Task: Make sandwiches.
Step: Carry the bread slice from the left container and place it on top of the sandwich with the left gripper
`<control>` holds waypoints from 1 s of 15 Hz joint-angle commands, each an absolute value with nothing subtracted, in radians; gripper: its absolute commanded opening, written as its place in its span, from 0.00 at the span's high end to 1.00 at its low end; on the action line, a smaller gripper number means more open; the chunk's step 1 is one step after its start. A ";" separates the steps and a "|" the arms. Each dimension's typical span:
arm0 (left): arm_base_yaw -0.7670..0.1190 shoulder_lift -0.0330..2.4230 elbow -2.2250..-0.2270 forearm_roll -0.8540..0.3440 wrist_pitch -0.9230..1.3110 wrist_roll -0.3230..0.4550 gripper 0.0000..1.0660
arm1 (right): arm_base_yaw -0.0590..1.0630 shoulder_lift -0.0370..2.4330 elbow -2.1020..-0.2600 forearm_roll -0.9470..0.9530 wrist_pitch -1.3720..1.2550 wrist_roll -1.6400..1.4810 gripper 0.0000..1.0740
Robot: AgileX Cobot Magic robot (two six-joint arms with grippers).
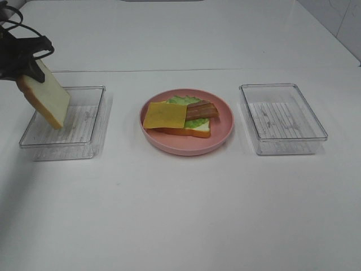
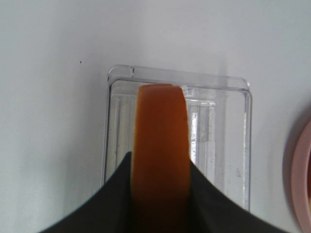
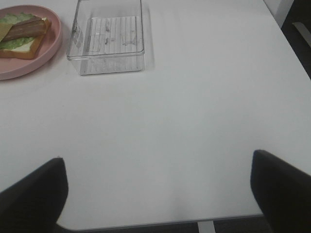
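Note:
On the pink plate lies a bread slice with green lettuce, bacon strips and a yellow cheese square on top. My left gripper is shut on a second bread slice and holds it tilted, on edge, above the left clear tray. In the left wrist view the slice's brown crust shows between the fingers, over the tray. My right gripper is open and empty over bare table, away from the plate.
A second clear tray stands right of the plate, empty; it also shows in the right wrist view. The white table's right edge lies beyond it.

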State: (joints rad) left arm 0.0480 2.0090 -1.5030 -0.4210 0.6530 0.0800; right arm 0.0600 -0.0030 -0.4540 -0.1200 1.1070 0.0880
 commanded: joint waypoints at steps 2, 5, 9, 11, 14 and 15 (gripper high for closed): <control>0.046 1.927 -1.516 -0.457 0.669 0.085 1.00 | 0.055 -0.036 -0.449 -0.116 1.097 0.082 0.08; 0.041 1.858 -1.528 -0.554 0.682 0.086 1.00 | 0.055 -0.036 -0.449 -0.116 1.097 0.082 0.08; -0.038 1.836 -1.536 -0.741 0.663 0.240 1.00 | 0.055 -0.036 -0.449 -0.116 1.097 0.084 0.08; -0.125 1.836 -1.536 -0.822 0.589 0.306 1.00 | 0.055 -0.036 -0.449 -0.116 1.097 0.084 0.08; -0.222 1.866 -1.536 -0.937 0.507 0.312 1.00 | 0.055 -0.036 -0.449 -0.116 1.097 0.084 0.08; -0.254 1.887 -1.536 -0.979 0.488 0.336 1.00 | 0.055 -0.036 -0.449 -0.116 1.097 0.084 0.08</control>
